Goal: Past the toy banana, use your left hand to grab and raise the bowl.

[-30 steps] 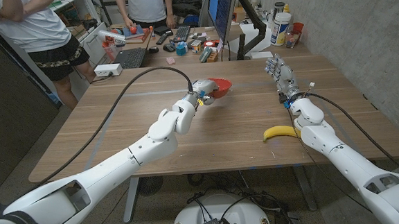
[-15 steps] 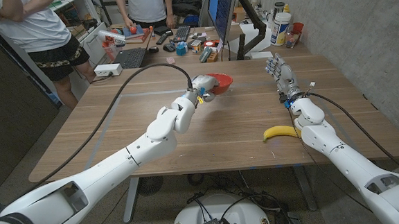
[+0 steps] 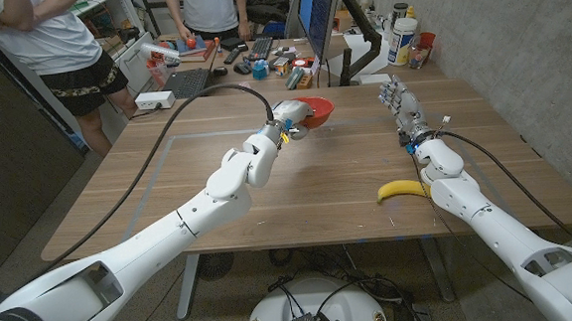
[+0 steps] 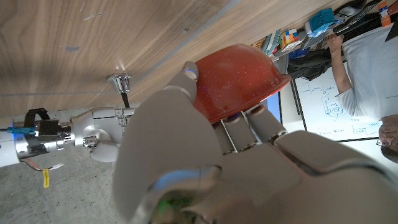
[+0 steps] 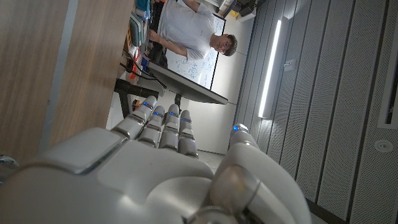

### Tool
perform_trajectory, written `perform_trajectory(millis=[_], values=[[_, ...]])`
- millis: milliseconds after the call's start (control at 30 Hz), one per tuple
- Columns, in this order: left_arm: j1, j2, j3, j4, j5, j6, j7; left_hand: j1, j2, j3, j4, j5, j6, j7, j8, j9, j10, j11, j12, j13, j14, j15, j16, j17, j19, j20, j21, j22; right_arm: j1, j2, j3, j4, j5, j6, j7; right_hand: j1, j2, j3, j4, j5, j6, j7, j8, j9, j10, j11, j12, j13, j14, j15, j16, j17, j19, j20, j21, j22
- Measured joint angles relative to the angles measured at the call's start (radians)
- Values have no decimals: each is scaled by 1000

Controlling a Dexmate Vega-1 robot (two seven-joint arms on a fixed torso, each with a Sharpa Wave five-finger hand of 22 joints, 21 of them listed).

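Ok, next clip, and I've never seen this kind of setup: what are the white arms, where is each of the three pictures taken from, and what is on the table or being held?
It is a robot with two white arms standing at a wooden table. The wide picture looks down from its head; the other two come from cameras on each wrist, so they look turned round. The left hand grips a red bowl, which the left wrist view shows close up with fingers under and around it. The right hand stands on the table holding nothing, fingers straight. A yellow toy banana lies beside the right forearm. People stand behind the table, by a cluttered desk.
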Motion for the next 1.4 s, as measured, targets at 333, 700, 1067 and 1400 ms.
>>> perform_trajectory(millis=[333, 700, 1067, 1400], values=[[3, 2, -18, -22, 9, 0, -6, 0, 0, -4, 4, 0, 0, 0, 0, 0, 0, 0, 0, 4, 9, -2, -4, -1, 0, 0, 0, 0, 1, 2, -1, 4, -1, -1, 0, 0, 0, 0, 0, 0, 0, 0, 0, 0, 0, 0, 0, 0, 4, -4, 0, 0, 0, 0, 0, 0], [6, 2, -33, -44, 27, 2, -8, 0, 0, -4, 4, 0, 0, 0, 3, 0, 2, -2, -5, 9, 9, -2, -6, -1, 0, 0, 0, 0, 1, 2, -1, 5, -1, -1, 0, 0, 0, 0, 0, 0, 0, 0, 0, 0, 0, 0, 0, 0, 4, -4, 0, 0, 5, 5, 0, 0], [8, 1, -44, -61, 45, 5, -8, -7, 4, -4, 4, -1, 4, -4, 3, 0, 6, -5, -9, 13, 9, -2, -12, 4, 0, 0, 0, 0, -3, -2, 0, 2, -1, -1, -1, 0, 0, 0, 0, 0, 0, 0, 0, 0, 0, 0, 0, 0, 4, -4, 0, 0, 5, 5, 0, 0], [8, -7, -46, -68, 65, 7, -10, -17, 2, -8, 8, -3, 6, -6, 2, 0, 6, -6, -13, 18, 8, -2, -12, 5, 0, 0, 0, 0, -5, -5, 2, 1, 0, -3, 1, 0, 0, -4, -4, 0, 0, 0, 0, 0, 0, 0, 0, 0, 4, -4, 0, 0, 5, 5, 0, 0]])
